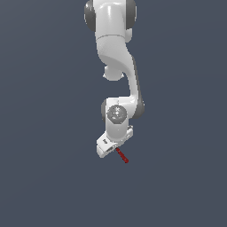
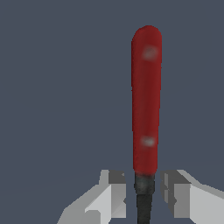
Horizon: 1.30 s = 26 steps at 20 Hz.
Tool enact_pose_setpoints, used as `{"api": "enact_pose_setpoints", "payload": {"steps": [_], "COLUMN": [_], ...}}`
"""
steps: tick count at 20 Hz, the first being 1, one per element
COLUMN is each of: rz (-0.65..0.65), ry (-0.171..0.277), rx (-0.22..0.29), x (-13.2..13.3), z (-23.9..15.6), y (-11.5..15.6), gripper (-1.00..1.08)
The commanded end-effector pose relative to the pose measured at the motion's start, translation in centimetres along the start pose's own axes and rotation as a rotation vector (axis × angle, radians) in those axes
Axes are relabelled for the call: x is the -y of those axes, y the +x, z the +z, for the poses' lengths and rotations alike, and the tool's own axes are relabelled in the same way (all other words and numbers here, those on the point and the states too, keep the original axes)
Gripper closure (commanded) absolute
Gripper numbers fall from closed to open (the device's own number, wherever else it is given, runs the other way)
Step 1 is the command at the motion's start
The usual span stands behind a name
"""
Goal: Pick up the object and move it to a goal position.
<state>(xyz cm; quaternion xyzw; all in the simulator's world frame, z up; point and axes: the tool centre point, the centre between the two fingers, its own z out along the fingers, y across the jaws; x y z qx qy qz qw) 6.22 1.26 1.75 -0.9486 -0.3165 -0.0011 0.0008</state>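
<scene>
The arm (image 1: 116, 66) descends from the upper edge of the exterior view, with its wrist tilted so that the claw (image 1: 111, 150) points down and toward the exterior view's right. The background is a uniform dark grey-blue surface; no counter edge can be told apart from it.

The object (image 1: 122, 155) is a thin stick-like tool with a red handle. In the exterior view, the handle projects from the claw, slanting downward toward the exterior view's right. Whether its free end touches the surface below cannot be told.

In the wrist view, the object (image 2: 146, 100) stands lengthwise between the two light grey fingers (image 2: 107, 197). The red handle extends away from the claw (image 2: 144, 197), and its rounded end is farthest from the camera. A dark grey-black neck joins the handle at the level of the fingertips and runs back between them.

The claw is closed to a narrow gap on the dark neck of the object. A thin strip of background shows on each side of the neck, so exact contact with the pads cannot be confirmed.
</scene>
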Motion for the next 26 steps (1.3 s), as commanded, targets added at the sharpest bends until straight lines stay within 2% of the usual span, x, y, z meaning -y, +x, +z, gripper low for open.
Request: {"api": "enact_pose_setpoints", "payload": {"steps": [1,16,21,26], "rz": [0.001,0.005,0.005,0.005], "ry": [-0.001,-0.001,-0.001,-0.001], "rx": [-0.001,0.002,0.002,0.002], "x": [-0.3,-2.9,-3.5,-3.8], "z": [-0.7,-7.9,-9.5,-10.1], "y": [-0.7,-8.8,-10.5,-11.0], "gripper": [1.08,1.08,1.08,1.08]}}
